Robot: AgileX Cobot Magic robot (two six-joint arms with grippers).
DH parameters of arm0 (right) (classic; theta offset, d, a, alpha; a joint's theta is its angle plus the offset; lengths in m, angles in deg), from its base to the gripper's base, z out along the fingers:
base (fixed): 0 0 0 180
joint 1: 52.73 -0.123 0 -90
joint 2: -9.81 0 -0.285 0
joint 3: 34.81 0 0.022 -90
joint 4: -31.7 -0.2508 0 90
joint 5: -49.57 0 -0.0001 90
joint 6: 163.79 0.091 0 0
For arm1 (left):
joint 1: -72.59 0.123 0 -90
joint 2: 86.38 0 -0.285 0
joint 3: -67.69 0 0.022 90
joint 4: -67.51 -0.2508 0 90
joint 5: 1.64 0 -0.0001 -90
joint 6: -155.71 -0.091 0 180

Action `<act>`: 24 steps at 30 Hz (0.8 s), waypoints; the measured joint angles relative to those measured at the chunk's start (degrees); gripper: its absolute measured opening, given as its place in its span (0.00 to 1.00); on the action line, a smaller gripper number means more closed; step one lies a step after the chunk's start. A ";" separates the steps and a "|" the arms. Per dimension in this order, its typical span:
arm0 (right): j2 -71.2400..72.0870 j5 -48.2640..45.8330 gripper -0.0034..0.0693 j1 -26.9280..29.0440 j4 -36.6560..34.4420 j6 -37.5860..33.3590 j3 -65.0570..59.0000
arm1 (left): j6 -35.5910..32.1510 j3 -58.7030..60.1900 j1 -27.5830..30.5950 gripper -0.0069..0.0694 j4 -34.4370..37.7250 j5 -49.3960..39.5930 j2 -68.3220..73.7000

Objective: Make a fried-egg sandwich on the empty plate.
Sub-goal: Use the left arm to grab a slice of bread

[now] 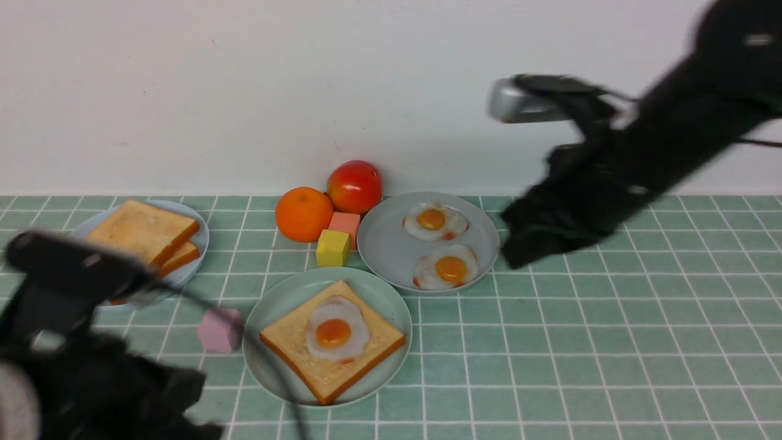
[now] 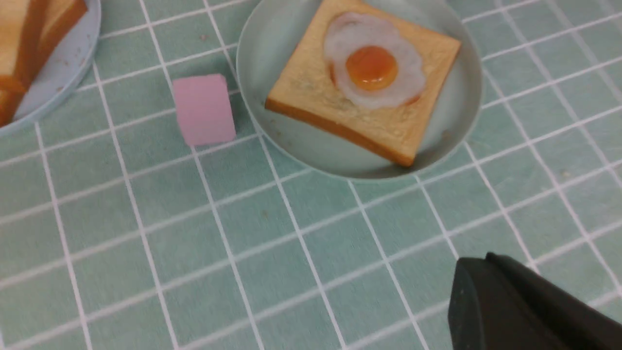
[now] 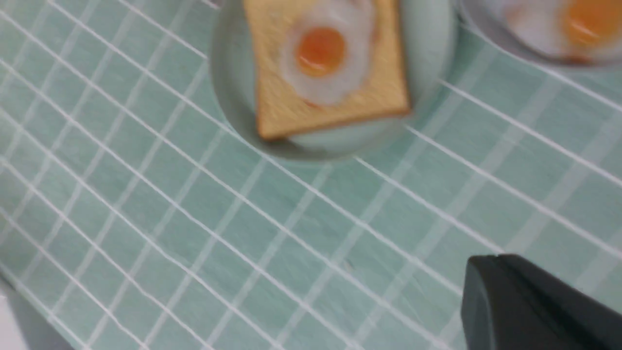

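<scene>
The mint green plate [image 1: 269, 305] sits at the front centre and holds one toast slice [image 1: 293, 339] with a fried egg [image 1: 335, 332] on top. It also shows in the left wrist view [image 2: 262, 63] and the right wrist view [image 3: 231, 87]. Two toast slices [image 1: 142, 231] are stacked on a pale plate [image 1: 198, 244] at the left. Two fried eggs [image 1: 434, 221] lie on a grey-blue plate [image 1: 385, 244] behind. My left gripper [image 1: 192, 388] [image 2: 478, 265] is shut and empty, raised at the front left. My right gripper [image 1: 513, 244] [image 3: 488, 265] is shut and empty, raised right of the egg plate.
An orange [image 1: 303, 214], a tomato [image 1: 354, 186], a salmon block [image 1: 346, 225] and a yellow block [image 1: 333, 248] stand behind the mint plate. A pink block [image 1: 220, 330] [image 2: 203, 109] lies just left of it. A white wall closes the back.
</scene>
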 joint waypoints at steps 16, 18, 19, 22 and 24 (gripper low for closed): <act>35.87 1.86 0.05 -0.16 5.50 5.31 -17.18 | -24.25 -23.57 34.24 0.08 9.00 4.50 36.65; 36.60 1.53 0.05 -0.16 5.50 5.31 -17.18 | -25.16 -25.24 35.21 0.09 8.60 5.16 39.27; 36.71 1.34 0.05 -0.16 5.50 5.31 -17.23 | -25.80 -26.37 35.67 0.11 8.12 5.40 40.90; 37.08 0.10 0.05 -0.16 5.50 5.31 -17.23 | -26.57 -30.73 36.75 0.25 4.56 6.27 46.47; 37.08 -0.38 0.05 -0.16 5.50 5.31 -17.49 | -27.03 -32.83 36.81 0.36 1.76 6.53 49.28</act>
